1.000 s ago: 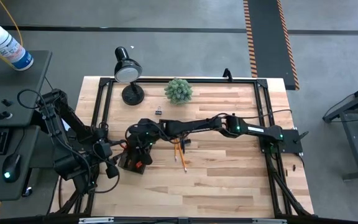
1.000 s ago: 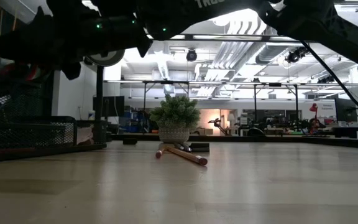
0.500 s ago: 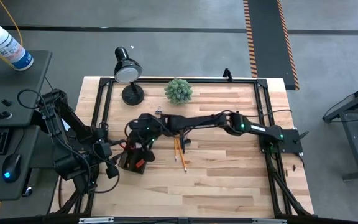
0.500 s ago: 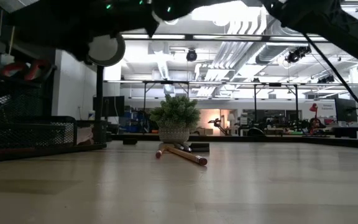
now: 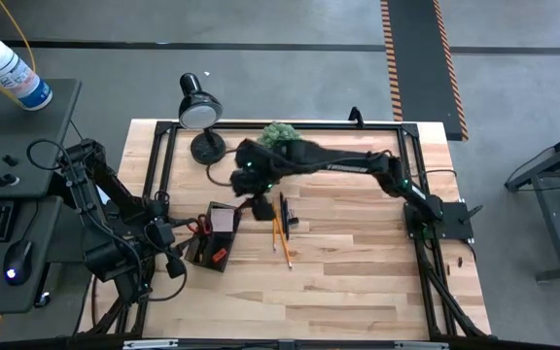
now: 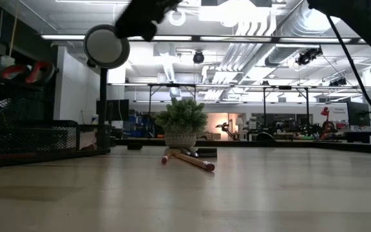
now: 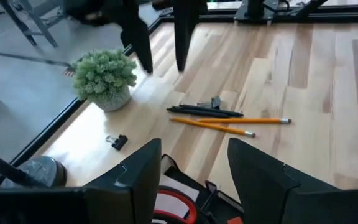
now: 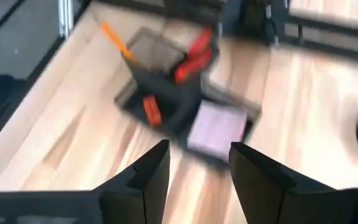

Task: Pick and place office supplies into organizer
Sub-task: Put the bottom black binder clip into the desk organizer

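Observation:
The black mesh organizer (image 5: 212, 241) stands on the table's left part. It holds red-handled scissors (image 8: 194, 53), a pale pink sticky-note pad (image 8: 219, 127), an orange-black marker (image 8: 151, 109) and a pencil (image 8: 114, 37). Two yellow-orange pencils (image 7: 229, 124) and dark pens (image 7: 204, 111) lie flat mid-table. A small black binder clip (image 7: 117, 142) lies near the plant. My right gripper (image 5: 258, 207) hangs open and empty above the table, between organizer and plant; it also shows in the left wrist view (image 7: 160, 59). My left gripper (image 7: 194, 144) waits open at the organizer's left side.
A green spiky plant (image 5: 278, 139) in a pale pot sits at the far edge, partly under my right arm. A black desk lamp (image 5: 200, 112) stands left of it. A dark frame (image 5: 411, 156) borders the table. Bare wood lies on the near and right sides.
My right gripper has risen from just over the organizer and swung toward the table's far edge and the plant. The pink pad and the scissors' handles, covered by the gripper before, now show in the organizer.

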Available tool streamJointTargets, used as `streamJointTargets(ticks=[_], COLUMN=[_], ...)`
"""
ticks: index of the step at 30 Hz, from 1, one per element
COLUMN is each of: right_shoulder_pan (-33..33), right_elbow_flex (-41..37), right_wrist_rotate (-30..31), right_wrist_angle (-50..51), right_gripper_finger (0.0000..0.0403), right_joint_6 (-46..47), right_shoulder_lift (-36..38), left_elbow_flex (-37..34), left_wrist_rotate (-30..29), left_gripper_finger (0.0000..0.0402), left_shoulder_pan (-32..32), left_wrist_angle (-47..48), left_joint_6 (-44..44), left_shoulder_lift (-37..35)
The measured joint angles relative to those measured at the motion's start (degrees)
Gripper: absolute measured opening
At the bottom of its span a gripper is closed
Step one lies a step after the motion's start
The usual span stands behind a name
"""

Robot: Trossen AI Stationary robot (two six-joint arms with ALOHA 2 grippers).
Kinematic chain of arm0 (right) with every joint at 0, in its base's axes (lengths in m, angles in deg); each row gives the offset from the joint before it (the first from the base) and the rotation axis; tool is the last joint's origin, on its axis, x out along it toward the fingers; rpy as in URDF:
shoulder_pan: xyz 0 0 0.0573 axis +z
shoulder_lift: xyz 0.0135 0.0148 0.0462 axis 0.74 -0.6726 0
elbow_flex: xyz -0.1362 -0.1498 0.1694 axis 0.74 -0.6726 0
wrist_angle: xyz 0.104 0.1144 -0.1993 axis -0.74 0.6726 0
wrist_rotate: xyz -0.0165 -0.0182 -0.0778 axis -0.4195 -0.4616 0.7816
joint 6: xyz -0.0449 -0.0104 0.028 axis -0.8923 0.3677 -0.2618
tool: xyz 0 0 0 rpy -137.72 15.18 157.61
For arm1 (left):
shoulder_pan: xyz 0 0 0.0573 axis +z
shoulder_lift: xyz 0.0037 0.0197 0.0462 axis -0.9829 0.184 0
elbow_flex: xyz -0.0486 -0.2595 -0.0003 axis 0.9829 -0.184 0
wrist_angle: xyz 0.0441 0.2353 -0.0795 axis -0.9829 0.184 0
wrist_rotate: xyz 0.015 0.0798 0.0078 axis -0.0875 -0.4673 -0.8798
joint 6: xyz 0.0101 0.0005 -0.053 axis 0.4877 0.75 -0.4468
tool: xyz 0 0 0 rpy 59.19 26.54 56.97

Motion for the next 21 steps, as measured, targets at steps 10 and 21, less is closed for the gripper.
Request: streamJointTargets(ticks=[10, 21], right_shoulder_pan=[-1.29, -3.54], right_elbow_flex=[-6.67, -33.24], right_wrist_rotate=[2.69, 7.39], right_wrist_angle=[15.59, 4.34], right_gripper_finger=[0.0156, 0.0156], right_joint_6=[0.08, 4.92], right_shoulder_lift=[0.77, 15.14], left_elbow_flex=[-5.18, -6.97], left_wrist_rotate=[-2.39, -8.58], left_gripper_finger=[0.0172, 0.0172], left_shoulder_pan=[0.00, 0.04], left_wrist_angle=[-0.77, -0.27], left_joint_6=[-4.76, -5.17], left_shoulder_lift=[0.00, 0.00])
